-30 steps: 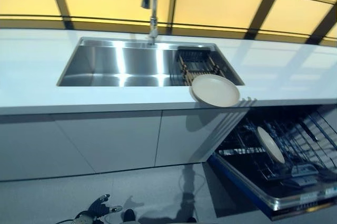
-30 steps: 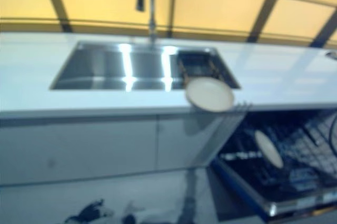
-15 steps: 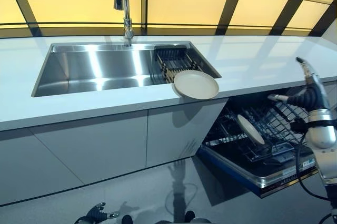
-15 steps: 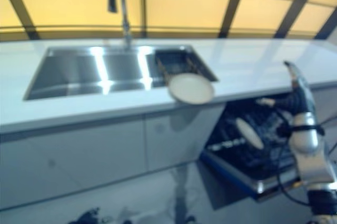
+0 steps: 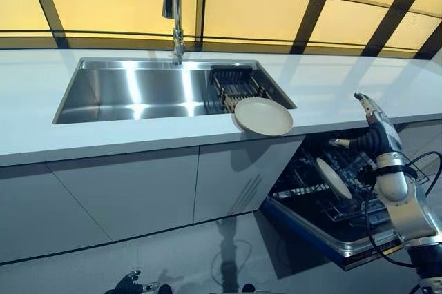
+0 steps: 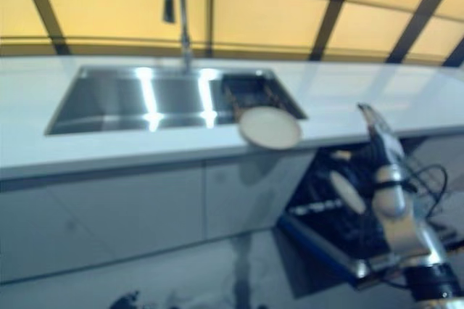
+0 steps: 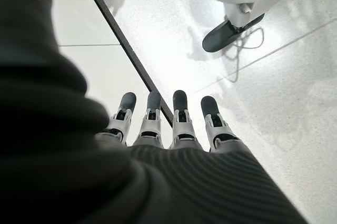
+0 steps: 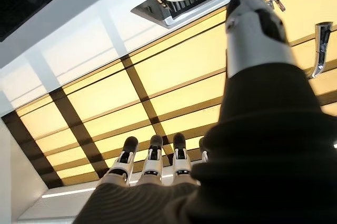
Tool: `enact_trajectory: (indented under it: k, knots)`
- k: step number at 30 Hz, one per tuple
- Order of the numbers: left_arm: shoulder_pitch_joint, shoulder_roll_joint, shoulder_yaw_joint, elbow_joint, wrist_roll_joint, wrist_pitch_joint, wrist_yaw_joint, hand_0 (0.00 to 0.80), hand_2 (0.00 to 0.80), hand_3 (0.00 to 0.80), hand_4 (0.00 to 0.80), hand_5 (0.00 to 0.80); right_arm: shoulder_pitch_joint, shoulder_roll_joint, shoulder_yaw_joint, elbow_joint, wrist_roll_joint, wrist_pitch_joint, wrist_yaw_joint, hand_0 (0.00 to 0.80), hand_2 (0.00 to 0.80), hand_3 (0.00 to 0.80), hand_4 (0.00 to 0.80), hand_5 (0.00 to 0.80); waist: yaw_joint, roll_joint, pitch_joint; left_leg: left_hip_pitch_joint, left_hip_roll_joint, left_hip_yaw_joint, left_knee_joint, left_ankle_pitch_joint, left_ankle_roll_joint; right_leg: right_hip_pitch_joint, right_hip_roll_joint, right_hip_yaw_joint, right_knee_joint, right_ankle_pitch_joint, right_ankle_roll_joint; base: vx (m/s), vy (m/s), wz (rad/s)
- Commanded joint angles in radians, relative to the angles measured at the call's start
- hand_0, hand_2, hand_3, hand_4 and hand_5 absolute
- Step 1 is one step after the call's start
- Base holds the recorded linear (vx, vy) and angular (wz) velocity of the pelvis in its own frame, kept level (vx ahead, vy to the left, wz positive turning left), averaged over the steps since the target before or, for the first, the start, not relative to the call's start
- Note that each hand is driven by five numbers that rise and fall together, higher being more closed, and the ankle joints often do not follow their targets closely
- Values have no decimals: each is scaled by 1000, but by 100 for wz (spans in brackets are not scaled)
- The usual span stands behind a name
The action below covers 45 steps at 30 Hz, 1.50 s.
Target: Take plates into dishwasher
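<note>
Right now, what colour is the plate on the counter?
Cream, plain, no pattern: the plate shows best in the left eye view.

A worktop point(image 5: 41, 111) runs across the scene with a sink point(image 5: 131, 90) set into it. A tap point(image 5: 174, 11) stands at the sink's back edge. In the sink's right end sits a rack point(image 5: 235, 87). On the worktop just in front of the rack lies a plate point(image 5: 263, 116), its near edge jutting past the worktop's front edge. Below the worktop, cabinet doors point(image 5: 138, 187) stand under the sink. To their right, the dishwasher's lower rack point(image 5: 345, 201) is pulled out, and a second plate point(image 5: 334, 178) stands tilted in it. The right robot hand point(image 5: 369, 125) is raised to the right of the worktop plate, above the pulled-out rack. The left robot hand point(image 7: 168, 124) hangs low over the floor point(image 7: 274, 103).
</note>
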Motion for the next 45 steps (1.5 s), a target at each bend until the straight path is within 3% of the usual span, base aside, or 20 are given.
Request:
enact_trajectory:
  k: [1,12,25,45]
  knots:
    - [-61,-25,18,-35,24,-35,3,0,0,0,0,0,-100,-35,11,-11,-84,13,-62,0,0,0,0,0,52,63,44,60,-61,-3,6,-202,78,3,-27,2,62,62,74,16,-48,6]
    - [-59,-27,10,-52,45,-30,0,0,0,0,0,0,-107,2,95,63,-106,7,-43,0,0,0,0,0,69,61,54,54,-52,-18,6,-194,74,1,-19,-6,67,50,76,7,-42,5]
    - [-57,-19,-10,-72,62,-26,-11,0,0,0,0,0,-179,81,198,189,-123,35,-119,0,0,0,0,0,102,74,61,49,-48,-45,6,-183,70,14,-13,-29,74,19,67,21,-35,7]
    - [-36,-23,-8,-91,73,-41,-24,0,0,0,0,0,-192,118,198,187,-135,40,-248,0,0,0,0,0,122,86,73,42,-50,-70,6,-178,70,11,-17,-48,88,13,63,7,-8,7]
